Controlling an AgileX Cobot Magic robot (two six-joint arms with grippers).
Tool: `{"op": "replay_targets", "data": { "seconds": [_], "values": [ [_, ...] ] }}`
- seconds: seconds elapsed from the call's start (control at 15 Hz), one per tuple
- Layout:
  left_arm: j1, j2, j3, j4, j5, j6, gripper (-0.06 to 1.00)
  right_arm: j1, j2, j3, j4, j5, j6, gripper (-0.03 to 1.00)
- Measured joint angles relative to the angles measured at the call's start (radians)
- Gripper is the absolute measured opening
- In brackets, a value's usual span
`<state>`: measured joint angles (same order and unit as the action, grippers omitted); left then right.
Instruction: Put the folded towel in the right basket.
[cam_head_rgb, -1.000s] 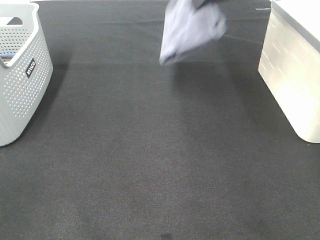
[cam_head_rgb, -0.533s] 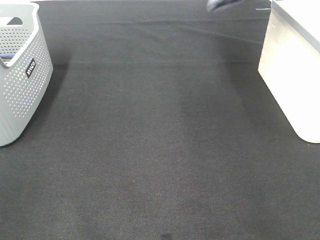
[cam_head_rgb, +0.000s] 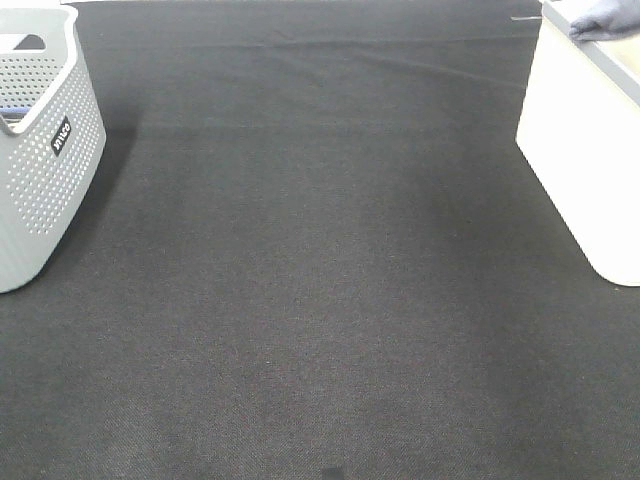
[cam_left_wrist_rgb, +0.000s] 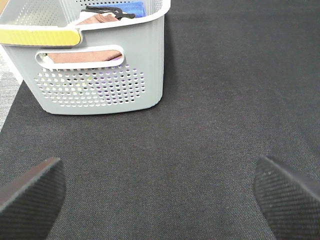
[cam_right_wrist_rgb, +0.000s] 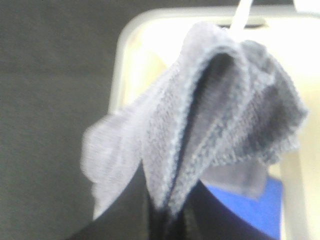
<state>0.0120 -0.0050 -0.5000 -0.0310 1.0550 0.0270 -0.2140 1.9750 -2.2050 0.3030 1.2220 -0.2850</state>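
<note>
The folded towel (cam_head_rgb: 605, 18) is pale grey-lilac and shows at the top right edge of the high view, above the rim of the white right basket (cam_head_rgb: 580, 150). In the right wrist view the towel (cam_right_wrist_rgb: 210, 115) hangs bunched from my right gripper (cam_right_wrist_rgb: 167, 215), which is shut on it, over the open top of the right basket (cam_right_wrist_rgb: 125, 60). My left gripper (cam_left_wrist_rgb: 160, 200) is open and empty, high over the dark mat, apart from the towel. Neither arm shows in the high view.
A grey perforated basket (cam_head_rgb: 40, 170) stands at the left edge; it also shows in the left wrist view (cam_left_wrist_rgb: 100, 85), holding brown and blue cloths. A blue item (cam_right_wrist_rgb: 245, 210) lies inside the right basket. A dark mat (cam_head_rgb: 320, 280) covers the table between the baskets.
The towel has moved right, from the top middle of the high view to above the right basket's rim. The baskets have not moved.
</note>
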Motion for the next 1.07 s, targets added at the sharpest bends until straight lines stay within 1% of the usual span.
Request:
{"op": "replay_targets", "data": {
  "seconds": [0.13, 0.33, 0.4, 0.47, 0.53, 0.67, 0.73, 0.8, 0.87, 0.93, 1.07],
  "values": [
    [0.0, 0.0, 0.0, 0.0, 0.0, 0.0, 0.97, -0.037, 0.018, 0.039, -0.014, -0.001, 0.0, 0.08],
    [0.0, 0.0, 0.0, 0.0, 0.0, 0.0, 0.97, -0.048, 0.082, 0.091, -0.043, -0.002, 0.006, 0.08],
    [0.0, 0.0, 0.0, 0.0, 0.0, 0.0, 0.97, -0.052, 0.098, 0.097, -0.051, -0.002, 0.014, 0.12],
    [0.0, 0.0, 0.0, 0.0, 0.0, 0.0, 0.97, -0.058, 0.112, 0.099, -0.059, -0.002, 0.022, 0.19],
    [0.0, 0.0, 0.0, 0.0, 0.0, 0.0, 0.97, -0.062, 0.122, 0.099, -0.065, -0.002, 0.023, 0.31],
    [0.0, 0.0, 0.0, 0.0, 0.0, 0.0, 0.97, -0.064, 0.13, 0.099, -0.076, -0.003, 0.023, 0.58],
    [0.0, 0.0, 0.0, 0.0, 0.0, 0.0, 0.97, -0.064, 0.13, 0.099, -0.068, -0.003, 0.023, 0.68],
    [0.0, 0.0, 0.0, 0.0, 0.0, 0.0, 0.97, -0.064, 0.13, 0.099, -0.068, -0.003, 0.023, 0.68],
    [0.0, 0.0, 0.0, 0.0, 0.0, 0.0, 0.97, -0.064, 0.127, 0.099, -0.037, -0.003, 0.023, 0.74],
    [0.0, 0.0, 0.0, 0.0, 0.0, 0.0, 0.97, -0.064, 0.123, 0.099, -0.004, -0.003, 0.023, 0.77],
    [0.0, 0.0, 0.0, 0.0, 0.0, 0.0, 0.97, -0.052, 0.097, 0.099, 0.061, -0.003, 0.024, 0.78]
  ]
}}
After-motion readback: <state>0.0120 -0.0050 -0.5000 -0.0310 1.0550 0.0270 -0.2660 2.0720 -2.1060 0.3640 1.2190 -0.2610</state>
